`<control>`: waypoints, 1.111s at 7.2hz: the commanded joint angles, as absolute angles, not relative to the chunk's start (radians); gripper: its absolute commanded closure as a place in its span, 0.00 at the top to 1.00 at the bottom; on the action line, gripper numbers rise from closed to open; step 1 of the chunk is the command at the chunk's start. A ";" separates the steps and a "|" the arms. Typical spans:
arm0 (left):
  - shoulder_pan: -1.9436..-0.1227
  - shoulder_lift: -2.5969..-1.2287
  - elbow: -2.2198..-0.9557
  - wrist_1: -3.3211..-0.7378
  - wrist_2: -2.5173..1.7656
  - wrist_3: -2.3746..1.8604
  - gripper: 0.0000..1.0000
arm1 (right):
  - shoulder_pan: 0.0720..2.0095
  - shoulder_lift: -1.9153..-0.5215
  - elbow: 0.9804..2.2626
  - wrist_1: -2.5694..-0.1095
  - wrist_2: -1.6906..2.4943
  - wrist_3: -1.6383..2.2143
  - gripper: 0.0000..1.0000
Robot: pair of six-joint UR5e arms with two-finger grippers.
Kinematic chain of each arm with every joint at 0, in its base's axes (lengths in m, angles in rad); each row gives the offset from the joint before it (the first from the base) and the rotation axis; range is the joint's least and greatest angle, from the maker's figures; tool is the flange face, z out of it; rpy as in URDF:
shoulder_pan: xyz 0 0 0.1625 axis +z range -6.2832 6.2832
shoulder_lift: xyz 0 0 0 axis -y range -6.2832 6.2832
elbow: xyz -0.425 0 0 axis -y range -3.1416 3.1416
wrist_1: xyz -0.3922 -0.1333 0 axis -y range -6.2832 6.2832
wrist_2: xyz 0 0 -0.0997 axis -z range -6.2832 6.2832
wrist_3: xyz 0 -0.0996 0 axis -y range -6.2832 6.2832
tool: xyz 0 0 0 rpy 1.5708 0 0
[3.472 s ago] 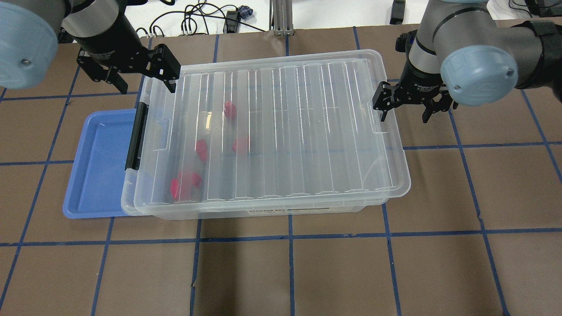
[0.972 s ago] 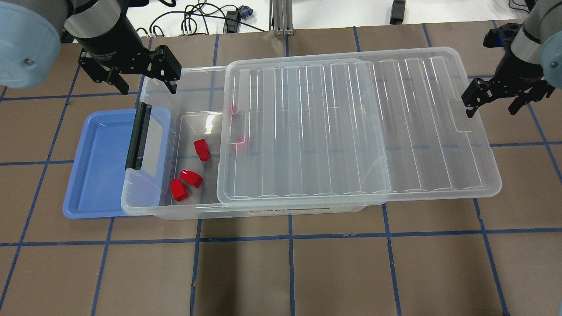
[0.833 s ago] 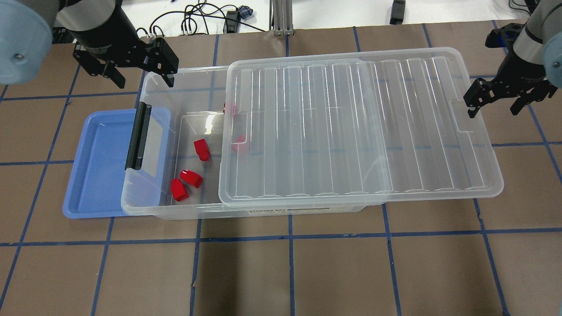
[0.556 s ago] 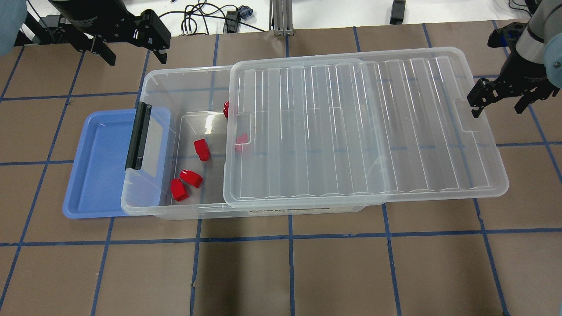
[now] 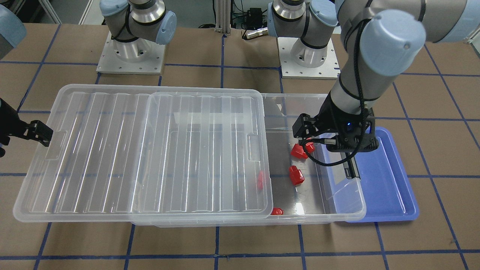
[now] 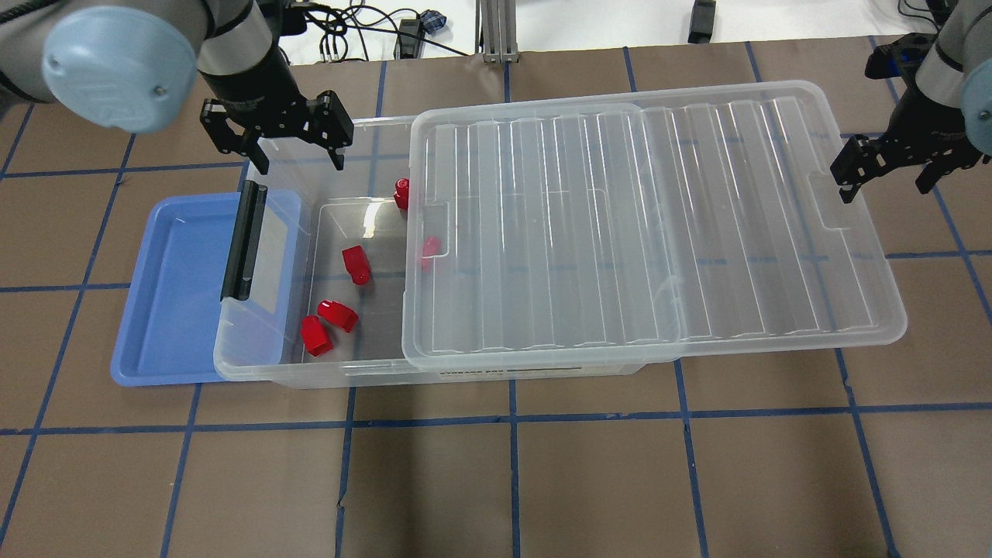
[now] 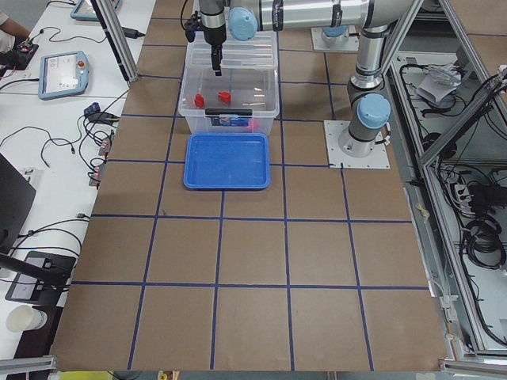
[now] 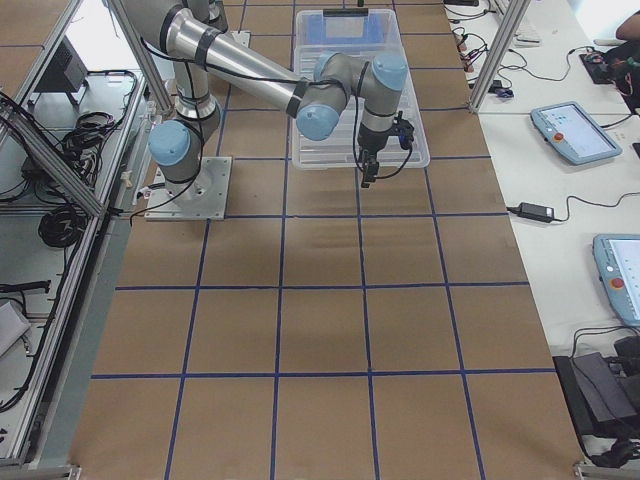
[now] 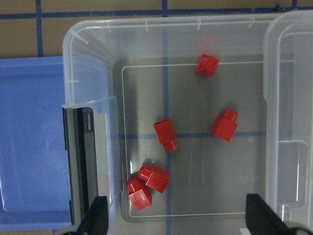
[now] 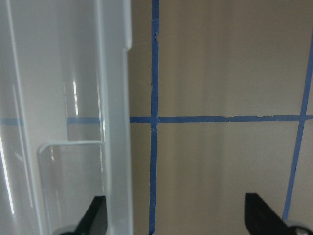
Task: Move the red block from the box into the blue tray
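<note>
Several red blocks lie in the open left end of the clear box (image 6: 232, 364); one red block (image 6: 356, 263) (image 9: 165, 134) lies mid-floor, two lie near the front wall, and two sit at the lid's edge. The clear lid (image 6: 659, 225) is slid to the right and overhangs the box. The blue tray (image 6: 174, 287) lies partly under the box's left end. My left gripper (image 6: 301, 164) is open and empty above the box's back left corner. My right gripper (image 6: 883, 190) is open at the lid's right edge, which shows in the right wrist view (image 10: 115, 122).
A black latch bar (image 6: 244, 240) stands at the box's left end, over the tray. Brown table surface with blue tape lines surrounds the box. Cables lie beyond the table's far edge (image 6: 349, 31).
The lid has slid further right, and my right gripper has moved right with its edge. My left gripper moved lower and slightly sideways over the box's open end.
</note>
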State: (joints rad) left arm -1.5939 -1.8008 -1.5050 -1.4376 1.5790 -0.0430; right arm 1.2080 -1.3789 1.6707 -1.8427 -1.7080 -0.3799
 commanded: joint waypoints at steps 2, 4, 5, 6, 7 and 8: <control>-1.614 -1.833 -1.737 -1.124 1.582 -0.077 1.00 | 1.212 -1.475 1.580 -1.684 -1.700 -0.358 1.00; -1.574 -1.859 -1.784 -1.045 1.572 -0.083 1.00 | 1.219 -1.566 1.557 -1.599 -1.697 -0.333 1.00; -1.575 -1.887 -1.801 -1.034 1.572 -0.122 1.00 | 1.220 -1.583 1.566 -1.567 -1.695 -0.336 1.00; -1.575 -1.900 -1.805 -1.031 1.572 -0.180 1.00 | 1.218 -1.592 1.565 -1.565 -1.698 -0.342 1.00; -1.575 -1.937 -1.802 -1.029 1.572 -0.183 1.00 | 1.218 -1.583 1.557 -1.569 -1.697 -0.344 1.00; -1.575 -1.972 -1.809 -0.982 1.572 -0.190 1.00 | 1.218 -1.582 1.560 -1.568 -1.695 -0.344 1.00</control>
State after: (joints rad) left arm -1.5759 -1.9310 -1.8033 -1.0195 1.5725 -0.1755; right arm 1.2182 -1.5831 1.5603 -1.5695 -1.6965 -0.3425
